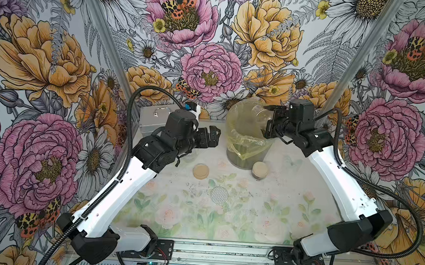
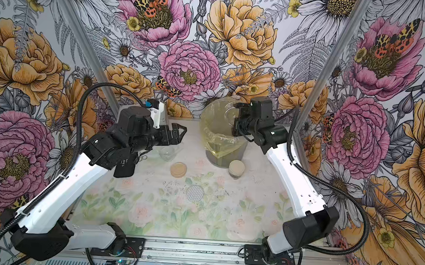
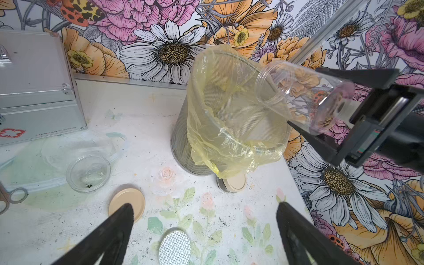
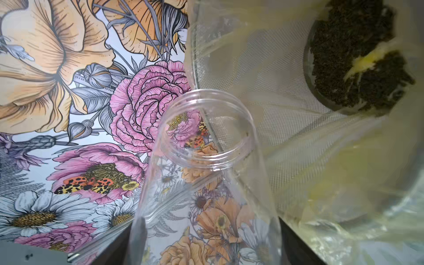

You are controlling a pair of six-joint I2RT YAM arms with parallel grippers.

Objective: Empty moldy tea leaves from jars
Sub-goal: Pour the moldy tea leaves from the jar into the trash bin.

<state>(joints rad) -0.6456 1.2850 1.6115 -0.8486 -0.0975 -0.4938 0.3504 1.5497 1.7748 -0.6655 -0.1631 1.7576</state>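
My right gripper [image 1: 268, 120] [image 4: 206, 245] is shut on a clear, empty jar [image 3: 298, 96] [image 4: 206, 172], tilted mouth-down over the rim of the mesh bin [image 1: 242, 160] lined with a yellow bag. Dark tea leaves [image 4: 358, 57] lie heaped at the bin's bottom. In front of the bin stands a second jar [image 1: 259, 170] [image 3: 234, 182] with a tan lid on and dark leaves inside. A third jar [image 3: 88, 172] [image 2: 167, 152] stands open and nearly empty below my left gripper [image 1: 212, 137] [image 3: 204, 206], which hangs open above the table, holding nothing.
A loose tan lid [image 1: 200, 171] [image 3: 126, 203] and a silver-white dotted lid [image 1: 219, 195] [image 3: 174, 246] lie on the table among scattered dark crumbs. At the back left stands a silver metal case [image 1: 151, 118] [image 3: 34, 91]. Scissors [image 3: 13, 197] lie near the open jar.
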